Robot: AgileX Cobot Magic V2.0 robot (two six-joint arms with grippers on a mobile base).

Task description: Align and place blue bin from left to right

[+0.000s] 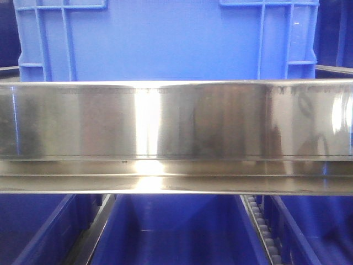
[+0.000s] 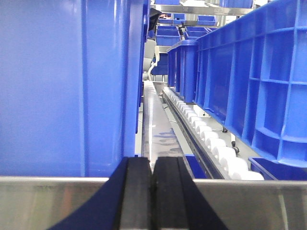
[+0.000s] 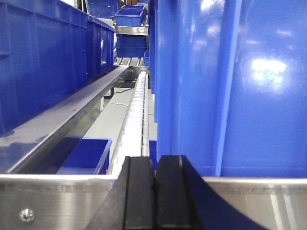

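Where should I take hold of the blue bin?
Likely at both ends, one arm each side: the blue bin is wide, its front wall smooth, and the steel rail covers its base from the front. The ribbed upper corners offer edges.

A polished steel rail [image 1: 176, 121] spans mid-frame above open blue bins [image 1: 176, 232]; a white roller track [image 2: 211, 141] runs beside darker navy bins [image 2: 249, 81] at right
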